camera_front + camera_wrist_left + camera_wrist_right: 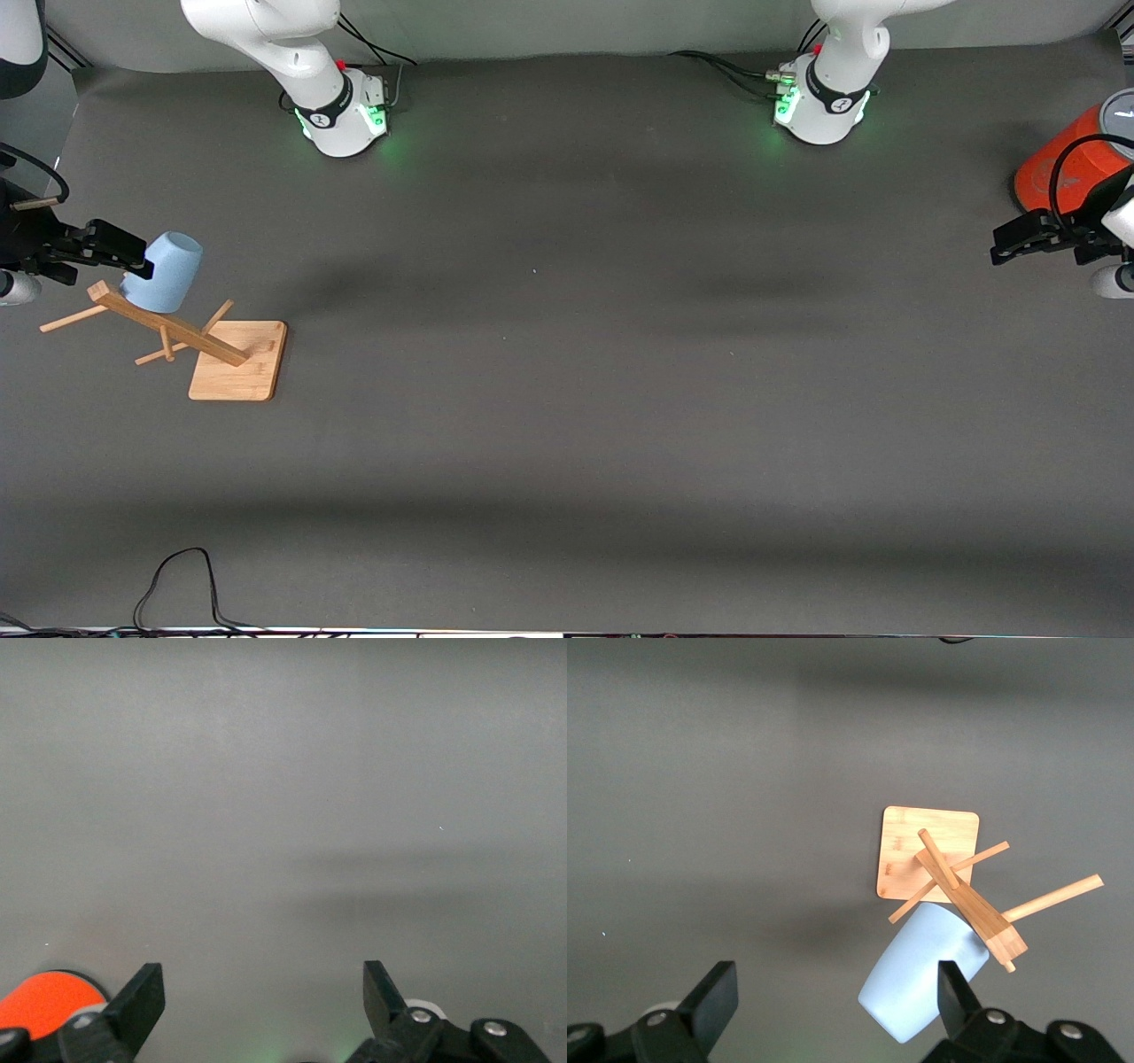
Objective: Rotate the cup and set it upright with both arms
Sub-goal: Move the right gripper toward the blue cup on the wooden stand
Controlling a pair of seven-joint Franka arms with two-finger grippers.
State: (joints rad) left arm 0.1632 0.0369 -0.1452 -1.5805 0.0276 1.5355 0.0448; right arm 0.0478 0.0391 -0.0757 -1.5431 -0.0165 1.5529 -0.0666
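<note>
A: Right jaws?
B: Spread wide, empty. Right gripper (133,252) hung at the right arm's end of the table, one fingertip (957,988) just beside the small pale-blue tapered plastic cup (165,272).
A: Cup state?
B: Hung upside-down, tilted, on a peg of the bamboo rack with square base (239,359).
A: Left jaws?
B: Also wide, empty. Left gripper (1005,248) waited over bare grey table (567,399), next to the orange-red cylinder with grey lid (1076,164), well apart from the cup.
</note>
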